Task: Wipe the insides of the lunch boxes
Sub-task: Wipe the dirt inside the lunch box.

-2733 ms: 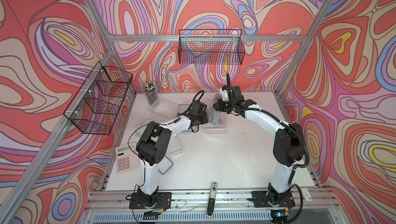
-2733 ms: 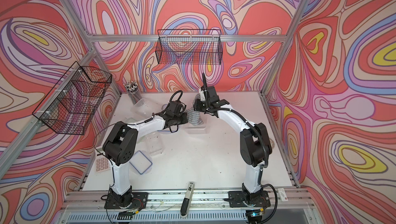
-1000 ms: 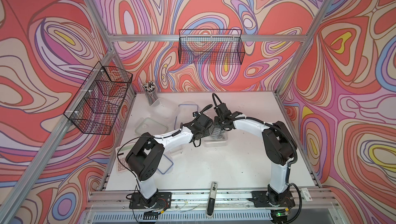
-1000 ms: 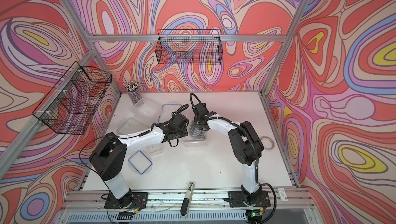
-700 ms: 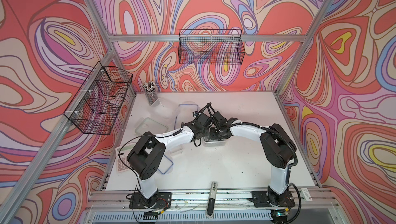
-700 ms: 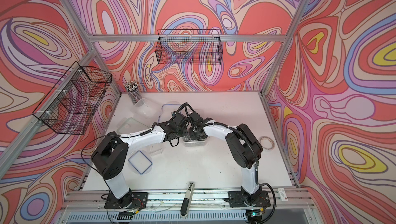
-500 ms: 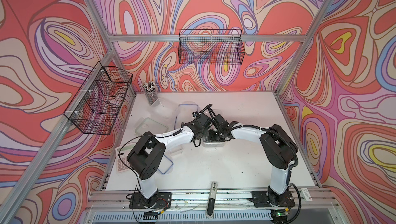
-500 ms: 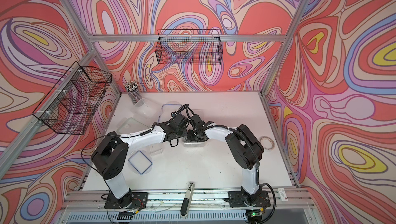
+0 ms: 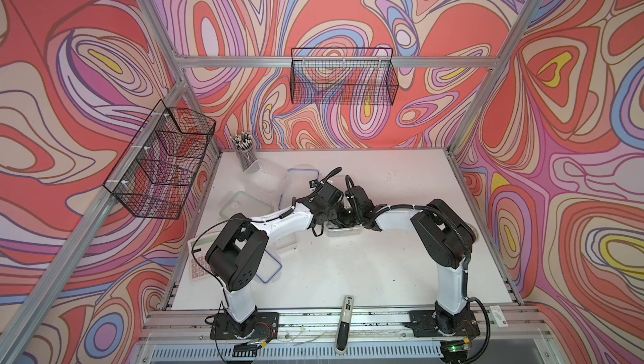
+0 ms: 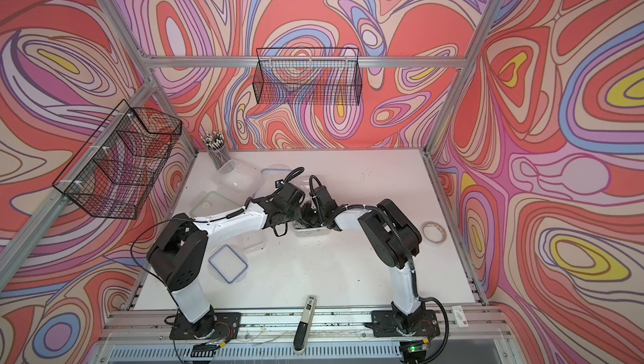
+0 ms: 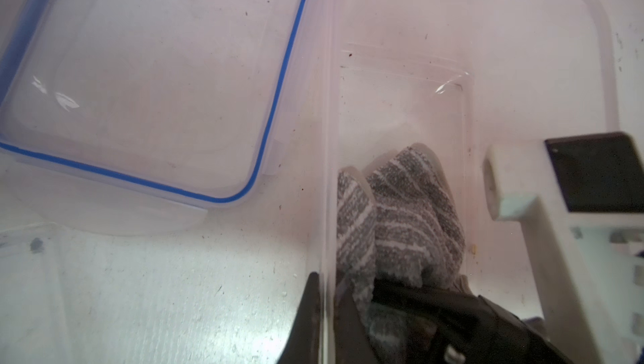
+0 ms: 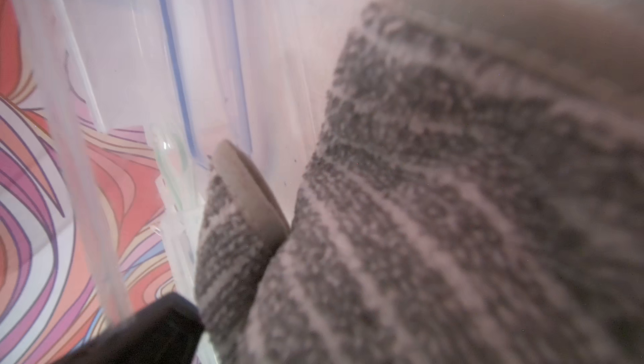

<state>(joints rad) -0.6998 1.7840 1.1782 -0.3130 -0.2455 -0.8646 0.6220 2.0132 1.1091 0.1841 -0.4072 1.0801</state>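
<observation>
The small clear lunch box (image 9: pixel 343 232) (image 10: pixel 310 232) stands mid-table. My left gripper (image 11: pixel 326 285) is shut on its side wall (image 11: pixel 326 170), one finger (image 11: pixel 308 310) outside and one inside. Inside it, my right gripper (image 9: pixel 345 217) (image 10: pixel 309 215) is shut on the grey striped cloth (image 11: pixel 400 219) (image 12: pixel 435 205), pressed onto the floor of the box; its jaws are hidden by the cloth. The large lunch box (image 9: pixel 266 179) (image 10: pixel 240 177) sits at the back left. The medium one (image 9: pixel 287 240) (image 10: pixel 252 240) lies under my left forearm.
One blue-rimmed lid (image 9: pixel 303 174) (image 11: pixel 139 83) lies behind the small box, another (image 10: pixel 228 263) near the left arm's base, and a frosted lid (image 10: pixel 209 203) at the left. A pen cup (image 9: pixel 244 151), calculator (image 9: pixel 197 261), tape roll (image 10: pixel 434 233) and marker (image 9: pixel 345 320) sit along the edges.
My right gripper has come down with the cloth into the small box and shifted slightly inside it. The left gripper has kept its hold on the wall.
</observation>
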